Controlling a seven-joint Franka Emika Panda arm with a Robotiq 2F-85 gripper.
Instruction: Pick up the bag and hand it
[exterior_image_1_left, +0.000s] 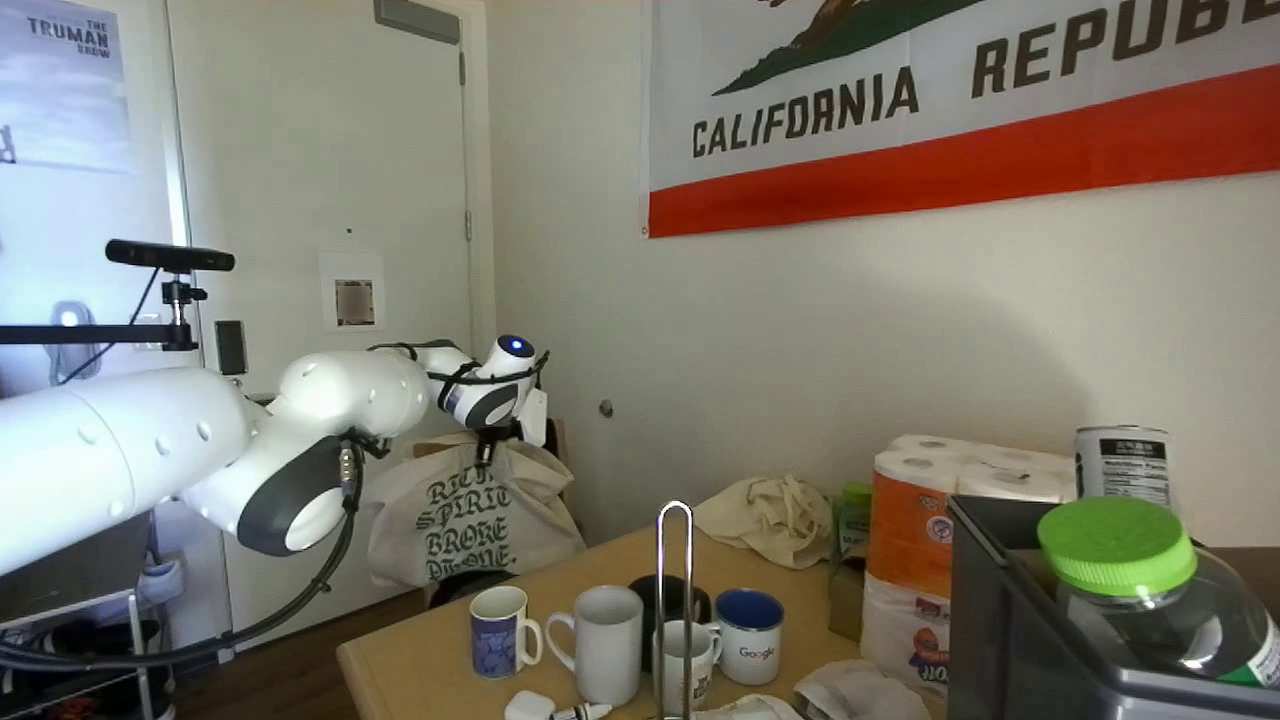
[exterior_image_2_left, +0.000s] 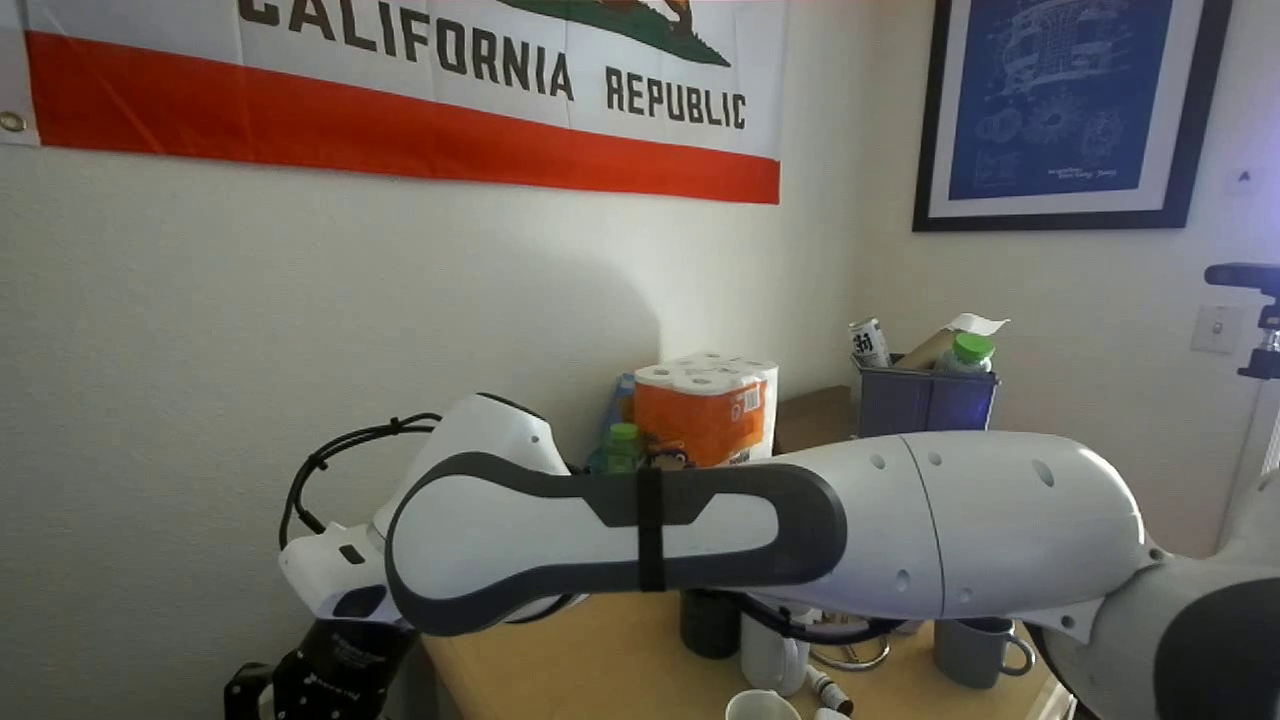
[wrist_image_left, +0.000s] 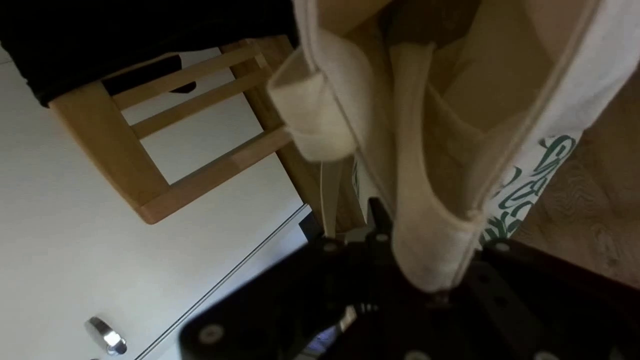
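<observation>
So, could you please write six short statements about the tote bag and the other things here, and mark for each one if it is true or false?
1. The gripper is at the top of the canvas tote bag. True.
2. The canvas tote bag lies on the table. False: it is beyond the table's edge.
3. The word SPIRIT is printed on the canvas tote bag. True.
4. The Google mug is red inside. False: it is blue inside.
5. In both exterior views, the pack of paper rolls shows orange on its wrapping. True.
6. The jar has a black lid. False: its lid is green.
</observation>
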